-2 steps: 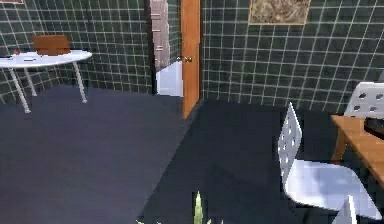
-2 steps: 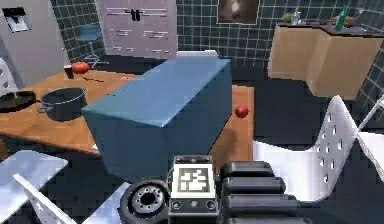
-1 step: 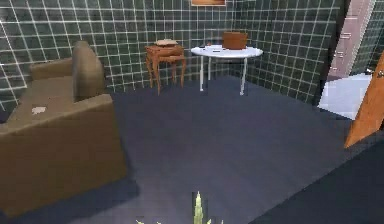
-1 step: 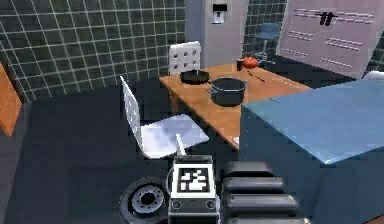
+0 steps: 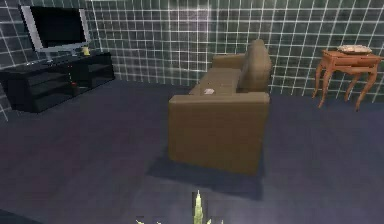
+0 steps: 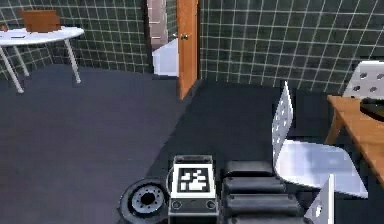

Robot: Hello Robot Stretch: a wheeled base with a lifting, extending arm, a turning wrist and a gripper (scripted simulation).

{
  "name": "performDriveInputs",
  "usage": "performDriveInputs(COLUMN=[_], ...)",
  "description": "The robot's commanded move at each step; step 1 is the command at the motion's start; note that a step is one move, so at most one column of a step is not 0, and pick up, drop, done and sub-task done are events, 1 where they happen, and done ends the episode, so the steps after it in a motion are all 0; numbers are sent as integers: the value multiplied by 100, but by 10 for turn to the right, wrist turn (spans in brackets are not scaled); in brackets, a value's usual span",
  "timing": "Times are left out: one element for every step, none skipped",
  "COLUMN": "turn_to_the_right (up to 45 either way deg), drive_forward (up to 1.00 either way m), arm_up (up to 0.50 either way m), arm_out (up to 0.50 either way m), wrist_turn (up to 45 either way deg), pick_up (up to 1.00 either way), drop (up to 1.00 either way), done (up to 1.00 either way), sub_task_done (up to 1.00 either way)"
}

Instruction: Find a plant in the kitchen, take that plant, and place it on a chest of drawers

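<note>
Recorded dark green tiled walls and a dark floor. Noted a brown sofa at the middle of the forward view, seen end-on. Logged a low black media unit against the wall at the forward view's left, with a flat television on top and a small yellow item just beside the screen. Found an orange-brown door standing open in the far wall of the arm side view. Noted a white round table at that view's upper left, carrying a brown box-like thing. Observed a white chair at the right, just beside a wooden table, with a second white chair beyond. Logged a small wooden side table at the forward view's right, bearing a shallow dish. Found the arm lying short and low at the arm side view's bottom edge, its white marker square facing upward. Noted the gripper as a dark round body left of the marker. Could not make out the fingers, and could not tell whether anything was held. Saw pale green pointed leaf tips of the plant rising from the forward view's bottom edge, in front of the sofa. Noted a small pale item on the sofa's seat.
</note>
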Motion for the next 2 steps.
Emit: performDriveInputs(turn_to_the_right=[-270,0], drive_forward=[0,20], arm_up=[0,0], arm_out=[0,0], wrist_turn=[0,0], pick_up=[0,0], drop=[0,0], done=[0,0], sub_task_done=[0,0])
